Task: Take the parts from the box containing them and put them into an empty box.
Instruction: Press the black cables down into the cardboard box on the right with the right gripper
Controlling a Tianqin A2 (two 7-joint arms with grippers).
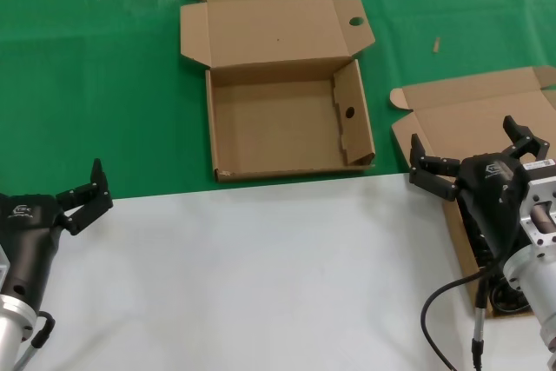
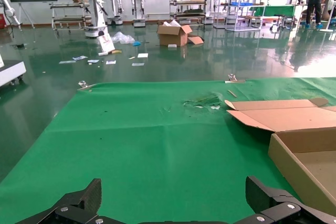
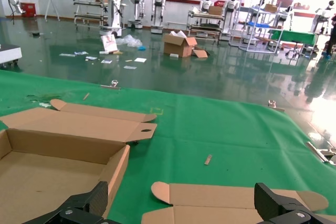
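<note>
Right gripper (image 1: pixel 473 158) spread wide above parts box (image 1: pixel 452 115); left gripper (image 1: pixel 87 193) idle — spread too.

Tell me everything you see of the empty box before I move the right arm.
The empty box is a shallow brown cardboard mailer lying flat and open on the green cloth, its near edge at the white surface. Its hinged lid is folded back flat, away from the robot, with side flaps; one flap has a round hole. The inner wall on the robot's right also has a small hole. Nothing is inside, and neither gripper touches it.
</note>
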